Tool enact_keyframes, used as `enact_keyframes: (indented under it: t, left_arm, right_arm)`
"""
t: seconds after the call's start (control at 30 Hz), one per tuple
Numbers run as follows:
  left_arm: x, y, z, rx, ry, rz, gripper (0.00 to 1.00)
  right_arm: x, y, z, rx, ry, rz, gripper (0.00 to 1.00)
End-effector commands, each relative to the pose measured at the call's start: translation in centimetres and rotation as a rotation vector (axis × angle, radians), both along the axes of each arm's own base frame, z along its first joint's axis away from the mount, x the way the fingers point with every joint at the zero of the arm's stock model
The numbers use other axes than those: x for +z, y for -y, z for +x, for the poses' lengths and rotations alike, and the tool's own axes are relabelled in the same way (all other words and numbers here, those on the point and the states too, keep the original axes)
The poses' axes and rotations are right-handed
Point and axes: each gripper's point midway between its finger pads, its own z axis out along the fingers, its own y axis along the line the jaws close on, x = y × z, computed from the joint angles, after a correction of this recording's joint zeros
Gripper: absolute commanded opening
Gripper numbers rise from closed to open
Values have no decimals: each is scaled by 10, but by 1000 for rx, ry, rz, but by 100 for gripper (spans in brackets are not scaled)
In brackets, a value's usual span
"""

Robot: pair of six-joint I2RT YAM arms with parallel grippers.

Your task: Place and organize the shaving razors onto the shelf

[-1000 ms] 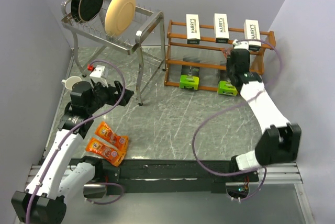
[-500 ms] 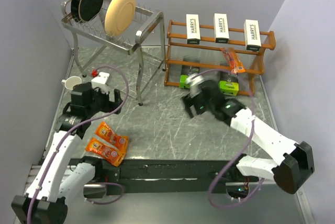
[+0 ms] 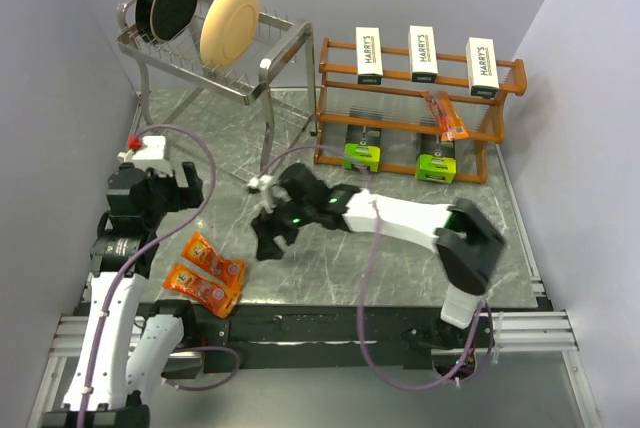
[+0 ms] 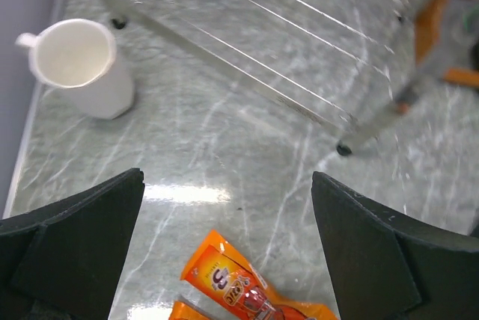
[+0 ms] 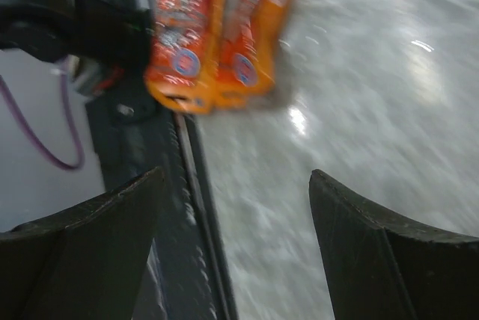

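The shelf (image 3: 415,126) stands at the back right. Three white HARRY'S boxes (image 3: 424,52) lie on its top tier, one orange pack (image 3: 445,116) leans on the middle tier, and two black-and-lime packs (image 3: 361,151) sit on the bottom. Two orange packs (image 3: 212,258) lie side by side on the table at the front left, also seen in the left wrist view (image 4: 243,290) and the right wrist view (image 5: 183,21). My left gripper (image 3: 180,196) (image 4: 228,256) is open and empty above them. My right gripper (image 3: 266,240) (image 5: 236,249) is open and empty, just right of them.
A silver metal rack (image 3: 275,58) with a black plate and a cream plate stands at the back left. A white mug (image 4: 78,66) stands near the left wall. The black base rail (image 3: 330,323) runs along the near table edge.
My right arm has left the orange pack on the shelf's middle tier and swung left across the table to the loose orange packs. My left arm has drawn back to the left.
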Motion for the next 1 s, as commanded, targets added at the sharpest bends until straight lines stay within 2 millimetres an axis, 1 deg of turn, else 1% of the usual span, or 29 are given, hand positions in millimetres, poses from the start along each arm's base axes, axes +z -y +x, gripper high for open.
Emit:
enact_keyframes:
  t: [0.0, 0.03, 0.07, 0.1, 0.17, 0.2, 0.23, 0.27, 0.3, 0.37, 0.4, 0.43, 0.5, 0.53, 0.57, 0.6, 0.63, 0.8, 0.83, 0.87, 0.9, 0.93, 0.97]
  left_arm:
    - [48, -11, -3, 77, 131, -110, 99]
    - [50, -10, -5, 74, 136, -111, 100]
    - [52, -11, -8, 77, 139, -112, 100]
    - [55, -12, -12, 78, 147, -111, 99]
    - [57, -15, -15, 88, 149, -102, 99]
    - [57, -17, -17, 100, 151, -100, 100]
    - [56, -18, -19, 106, 144, -99, 99]
    - [56, -20, -20, 114, 146, -100, 99]
    - [57, -19, -21, 109, 150, -105, 99]
    - [57, -19, -23, 111, 149, -112, 100]
    - [58, -19, -24, 112, 152, -117, 99]
    - [59, -19, -24, 112, 152, -121, 100]
    - [59, -19, -25, 110, 157, -123, 100]
    - [59, -18, -25, 109, 158, -123, 100]
    - [58, -20, -25, 116, 160, -125, 100]
    - [57, -19, -24, 115, 159, -129, 99]
    - [58, -20, -25, 117, 162, -131, 99]
    - [59, -16, -28, 98, 152, -148, 99]
    - [58, -15, -28, 95, 150, -149, 100]
    - [57, -15, -28, 93, 147, -152, 99]
    - [56, -15, -28, 94, 144, -154, 99]
    - [55, -15, -28, 93, 143, -156, 99]
    - [56, -14, -27, 92, 141, -158, 99]
  right_arm:
    - [16, -56, -21, 87, -99, 112, 85]
    - [14, -62, -23, 94, -110, 110, 85]
    - [18, -69, -22, 103, -109, 124, 85]
    - [7, -74, -27, 120, -130, 110, 85]
    - [3, -81, -30, 127, -155, 107, 85]
    - [-12, -84, -32, 118, -170, 75, 85]
    - [-20, -86, -33, 106, -172, 54, 85]
    - [-24, -89, -31, 94, -159, 42, 85]
    - [-35, -91, -30, 84, -152, 22, 85]
    - [-42, -95, -30, 82, -148, 11, 85]
    - [-51, -96, -29, 74, -151, -5, 84]
    - [-54, -97, -24, 47, -149, -13, 84]
    - [-63, -99, -22, 38, -143, -22, 84]
    - [-61, -103, -17, 28, -131, -17, 83]
    - [-68, -104, -16, 21, -135, -30, 83]
    - [-70, -105, -12, 8, -133, -32, 83]
    - [-67, -109, -10, 6, -124, -24, 82]
    - [-79, -113, 6, -51, -71, -55, 80]
    - [-80, -113, 13, -79, -47, -64, 79]
    - [-86, -111, 22, -122, -16, -90, 79]
    - [-86, -110, 25, -134, -2, -99, 79]
    - [-81, -111, 28, -139, 16, -96, 77]
    - [-66, -112, 31, -138, 38, -69, 77]
